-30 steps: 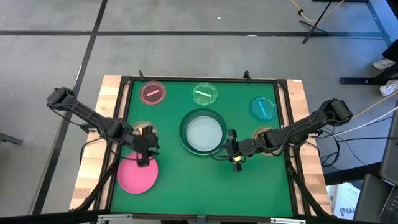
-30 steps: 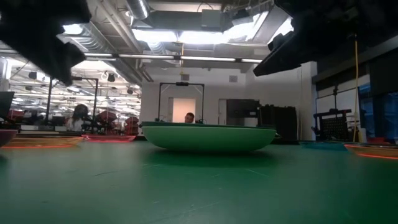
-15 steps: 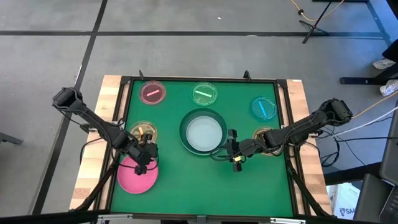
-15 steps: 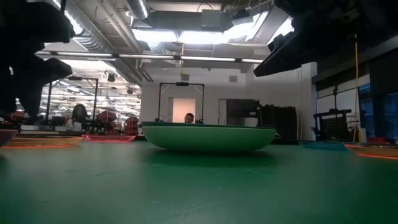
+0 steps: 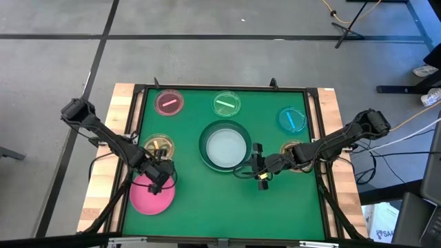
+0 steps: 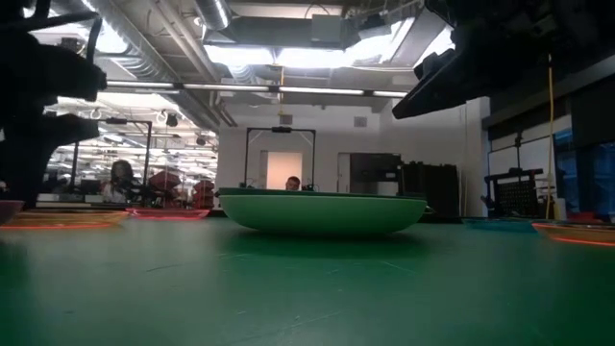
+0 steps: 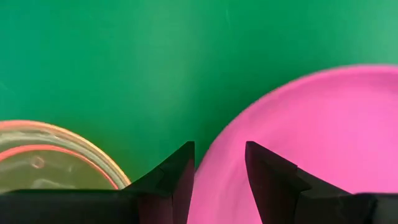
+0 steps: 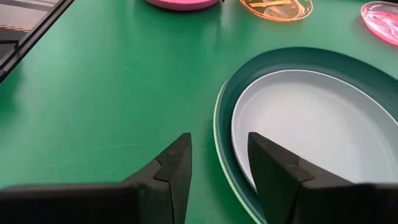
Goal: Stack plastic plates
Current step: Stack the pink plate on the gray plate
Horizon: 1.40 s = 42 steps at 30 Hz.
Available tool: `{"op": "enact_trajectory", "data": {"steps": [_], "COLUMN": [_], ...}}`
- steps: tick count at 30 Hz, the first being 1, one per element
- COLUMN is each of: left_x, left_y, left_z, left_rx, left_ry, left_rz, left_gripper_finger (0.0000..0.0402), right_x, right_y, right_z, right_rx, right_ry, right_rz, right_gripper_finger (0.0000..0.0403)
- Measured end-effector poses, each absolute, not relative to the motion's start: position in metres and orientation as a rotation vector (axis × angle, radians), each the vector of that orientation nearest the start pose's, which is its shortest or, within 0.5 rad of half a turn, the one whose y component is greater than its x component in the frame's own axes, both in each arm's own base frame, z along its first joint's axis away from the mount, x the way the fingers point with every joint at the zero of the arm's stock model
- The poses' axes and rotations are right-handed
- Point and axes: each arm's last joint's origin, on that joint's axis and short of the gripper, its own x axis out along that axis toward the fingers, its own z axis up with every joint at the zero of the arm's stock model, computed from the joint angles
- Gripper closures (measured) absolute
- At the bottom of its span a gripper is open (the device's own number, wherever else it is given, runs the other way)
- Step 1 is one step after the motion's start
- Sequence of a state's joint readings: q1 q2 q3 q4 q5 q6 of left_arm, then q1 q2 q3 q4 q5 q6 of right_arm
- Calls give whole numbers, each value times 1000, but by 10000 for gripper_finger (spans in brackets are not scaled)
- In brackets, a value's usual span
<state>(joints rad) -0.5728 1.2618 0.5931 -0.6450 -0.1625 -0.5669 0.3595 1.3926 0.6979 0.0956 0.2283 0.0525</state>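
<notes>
The pink plate point(image 5: 148, 198) lies flat near the table's near left corner; its rim point(image 7: 211, 163) shows in the left wrist view. My left gripper point(image 5: 160, 182) point(image 7: 219, 149) is open and hangs over that rim's far right part, one finger to each side, touching nothing that I can see. The dark green plate point(image 5: 225, 129) point(image 6: 322, 213) sits mid-table with the whitish plate point(image 5: 226, 148) point(image 8: 311, 121) inside it. My right gripper point(image 5: 260, 176) point(image 8: 219, 140) is open, just off the dark green plate's near right rim point(image 8: 222, 130).
Small clear dishes lie around: amber point(image 5: 158, 145) point(image 7: 43, 162) beside the left gripper, pink point(image 5: 169, 102), green point(image 5: 226, 104) and blue point(image 5: 292, 119) along the far side, another amber one point(image 5: 292, 147) under the right arm. A raised frame point(image 5: 138, 124) borders the green mat.
My left gripper has moved toward the table's near edge and come down over the pink plate's rim, staying open. The right arm and all plates have kept still.
</notes>
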Motion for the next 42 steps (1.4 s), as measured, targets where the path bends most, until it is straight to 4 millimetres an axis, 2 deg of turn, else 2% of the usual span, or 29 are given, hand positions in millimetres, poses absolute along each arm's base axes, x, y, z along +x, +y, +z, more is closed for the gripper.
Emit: {"op": "enact_trajectory", "data": {"steps": [12, 18, 22, 29, 32, 36, 42], "left_x": [166, 160, 159, 166, 169, 177, 197], "left_y": [-102, -99, -98, -98, -98, -97, -97], "left_z": [156, 146, 142, 145, 146, 154, 179], "left_rx": [-25, -24, -65, -123, -142, -152, -148], "left_ry": [1266, 1306, 1303, 1257, 1234, 1203, 1108], "left_rz": [-4, -7, -10, -20, -26, -5, -17], "left_gripper_finger": [286, 306, 327, 388, 395, 392, 394], "right_x": [264, 264, 264, 264, 264, 264, 264], "right_y": [92, 92, 91, 91, 91, 89, 89], "right_z": [199, 199, 199, 199, 199, 199, 199], "right_rx": [-133, -133, -135, -136, -136, -156, -163], "right_ry": [574, 574, 571, 565, 566, 558, 558], "right_rz": [95, 95, 89, 81, 81, 17, -2], "right_gripper_finger": [258, 258, 258, 258, 258, 258, 258]}}
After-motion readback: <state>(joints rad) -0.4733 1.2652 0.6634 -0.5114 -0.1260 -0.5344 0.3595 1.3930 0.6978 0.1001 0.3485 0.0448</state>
